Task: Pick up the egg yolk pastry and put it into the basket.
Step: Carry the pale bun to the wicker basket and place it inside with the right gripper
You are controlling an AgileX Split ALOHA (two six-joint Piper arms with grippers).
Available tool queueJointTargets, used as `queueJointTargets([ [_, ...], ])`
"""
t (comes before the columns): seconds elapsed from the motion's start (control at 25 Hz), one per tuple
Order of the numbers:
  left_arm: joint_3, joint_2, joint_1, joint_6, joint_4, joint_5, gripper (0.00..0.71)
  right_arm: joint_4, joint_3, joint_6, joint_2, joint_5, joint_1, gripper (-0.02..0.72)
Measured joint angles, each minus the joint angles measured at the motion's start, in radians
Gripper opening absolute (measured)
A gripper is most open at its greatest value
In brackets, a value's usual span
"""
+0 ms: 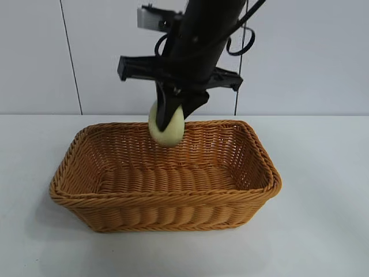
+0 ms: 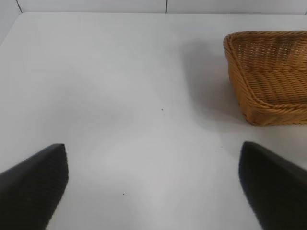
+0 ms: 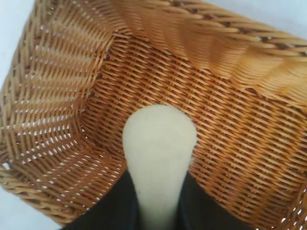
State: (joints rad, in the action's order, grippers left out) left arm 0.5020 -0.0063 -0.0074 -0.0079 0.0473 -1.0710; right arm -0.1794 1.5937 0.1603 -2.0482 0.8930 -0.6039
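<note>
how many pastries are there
1. The egg yolk pastry is clamped in the right gripper above the basket; the basket floor that shows holds none.

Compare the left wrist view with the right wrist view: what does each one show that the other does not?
Only the left wrist view shows the bare white table and the left pincer, open and parked beside the basket, seen from outside.

Only the right wrist view shows the egg yolk pastry clamped in the right pincer, above the basket's woven floor.

Both show the orange-tan wicker basket; neither shows the other arm.
</note>
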Motion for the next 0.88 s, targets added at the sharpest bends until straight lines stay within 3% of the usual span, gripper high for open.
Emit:
queueJointTargets([
  [0.36, 0.000, 0.000, 0.000, 0.000, 0.000, 0.000, 0.692, 0.024, 0.000, 0.009, -0.142, -0.023, 0.000, 0.134],
  [0.48, 0.000, 0.000, 0.000, 0.000, 0.000, 0.000, 0.692, 0.020, 0.000, 0.012, -0.143, -0.024, 0.000, 0.276],
  [0.6, 0.000, 0.000, 0.000, 0.000, 0.000, 0.000, 0.692, 0.017, 0.000, 0.005, -0.142, -0.018, 0.000, 0.553],
  [0.64, 0.000, 0.000, 0.000, 0.000, 0.000, 0.000, 0.692, 0.021, 0.002, -0.003, -0.137, -0.014, 0.000, 0.603],
  [0.72, 0.000, 0.000, 0.000, 0.000, 0.000, 0.000, 0.692, 0.036, 0.023, -0.015, -0.124, 0.022, 0.000, 0.661],
  [0.88, 0.000, 0.000, 0.000, 0.000, 0.000, 0.000, 0.692, 0.108, 0.153, -0.011, -0.095, 0.152, -0.002, 0.688],
])
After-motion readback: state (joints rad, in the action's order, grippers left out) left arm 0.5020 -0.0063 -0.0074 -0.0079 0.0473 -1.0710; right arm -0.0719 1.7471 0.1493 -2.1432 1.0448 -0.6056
